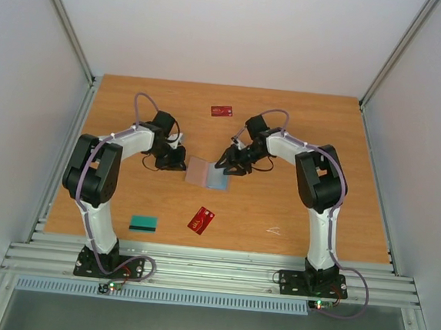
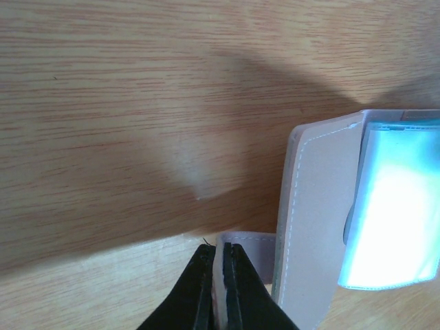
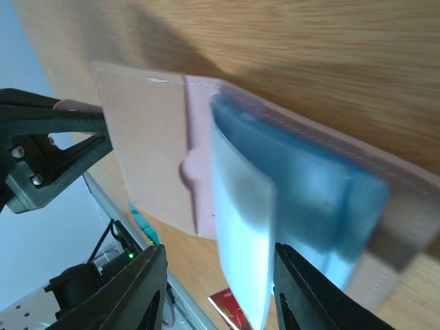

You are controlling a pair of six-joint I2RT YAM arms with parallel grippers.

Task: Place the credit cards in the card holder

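Card holder lies open, long axis left-right, left gripper pinching its tan end, right gripper spread open astride its blue end.

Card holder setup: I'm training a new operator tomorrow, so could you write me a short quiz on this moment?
1. True or false: all three credit cards lie on the table, outside the card holder.
2. The left gripper has its jaws shut on: A a cable; B the card holder's tan flap; C nothing.
3. How many of the cards are red?
Key: 1 true; 2 B; 3 two.
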